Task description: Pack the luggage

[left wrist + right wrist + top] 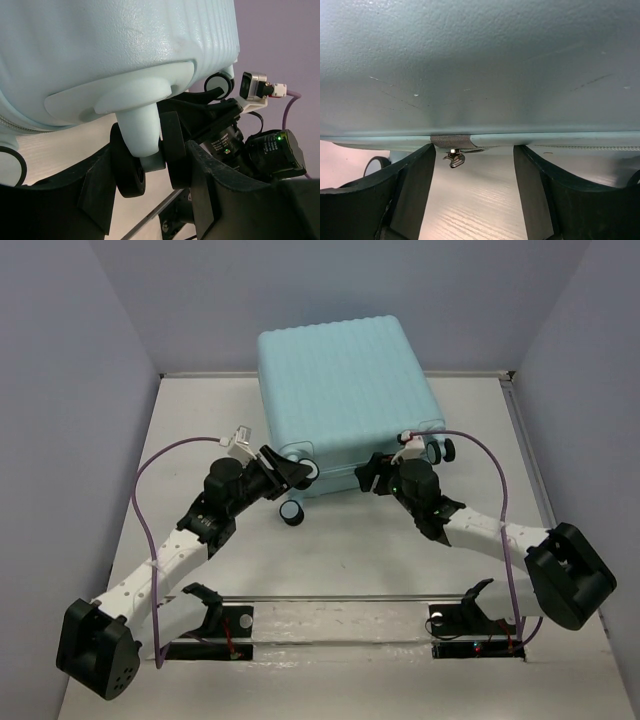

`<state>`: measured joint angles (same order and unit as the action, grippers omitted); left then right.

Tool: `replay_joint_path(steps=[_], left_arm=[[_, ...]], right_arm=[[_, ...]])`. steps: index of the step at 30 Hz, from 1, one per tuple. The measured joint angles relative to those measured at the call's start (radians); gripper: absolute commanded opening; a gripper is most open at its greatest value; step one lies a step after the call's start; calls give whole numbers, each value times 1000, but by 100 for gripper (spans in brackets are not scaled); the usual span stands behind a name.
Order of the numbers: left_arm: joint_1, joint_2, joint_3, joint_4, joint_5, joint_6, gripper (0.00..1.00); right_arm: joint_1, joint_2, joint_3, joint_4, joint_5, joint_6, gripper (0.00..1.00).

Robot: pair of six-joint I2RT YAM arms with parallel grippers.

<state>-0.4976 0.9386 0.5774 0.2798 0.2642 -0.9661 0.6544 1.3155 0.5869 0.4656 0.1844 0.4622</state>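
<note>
The luggage (345,400) is a pale mint-blue ribbed suitcase lying closed at the back middle of the table. My left gripper (300,472) is at its near left corner. In the left wrist view the fingers (100,175) straddle a black twin spinner wheel (129,170) under the luggage shell (115,50) and press on both outer sides. My right gripper (370,475) sits at the near edge, right of centre. Its jaws (474,150) stand open below the shell seam (480,137). A small metal zipper pull (454,158) hangs free beside the left finger.
Another black wheel (292,513) sticks out below the left corner, and two more (437,452) at the right corner. A metal rail (340,620) with both arm mounts runs along the near edge. Grey walls close in the left, right and back sides.
</note>
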Motion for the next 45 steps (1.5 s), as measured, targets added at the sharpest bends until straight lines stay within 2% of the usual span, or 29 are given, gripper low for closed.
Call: replay_joint_path(steps=[3,5,6,7,8,9,10,15,22,25,31,37,39,40,41,45], left_arm=[[0,-1,0,0,-1,0,6],[0,-2,-2,1,-2,0,6],[0,-2,-2,1,-3,0,6],[0,-3,-2,0,-5,1,6],[0,-5,-4,1,-6,2,6],[0,-6,-6,3,-8,3,6],[0,-7,-9,8,-8,4,6],[0,-11,-11,8,-13,7,6],[-2,-11,-12,6,0,13,6],[-6,-11,-12,0,14,14,6],[-11,-11,-12,0,29,13,6],[-11,-11,-12,-1,28,14,6],[-11,-11,-12,-1,28,14,6],[-11,-11,-12,-1,29,14,6],[-11,-11,-12,-1,29,14,6],[-11,-11,-12,0,28,14,6]], right_arm=[[0,3,15,-24,-9,-6,64],[0,12,28,-37,-7,-15,52],[0,16,32,-40,-5,-22,44],[-1,21,36,-43,-4,-23,29],[-1,27,40,-46,-5,-25,24],[-1,29,41,-39,-9,-19,13],[-1,29,42,-39,-6,-23,7],[0,19,34,-29,-11,-14,7],[32,-88,-172,132,-76,38,7],[56,-74,-246,203,-82,63,7],[65,-31,-275,313,-91,71,7],[87,-41,-269,294,-59,35,7],[90,-50,-261,269,-50,22,13],[93,-51,-252,249,-42,11,23],[94,-51,-243,232,-39,7,26],[107,-37,-174,142,-26,-41,34]])
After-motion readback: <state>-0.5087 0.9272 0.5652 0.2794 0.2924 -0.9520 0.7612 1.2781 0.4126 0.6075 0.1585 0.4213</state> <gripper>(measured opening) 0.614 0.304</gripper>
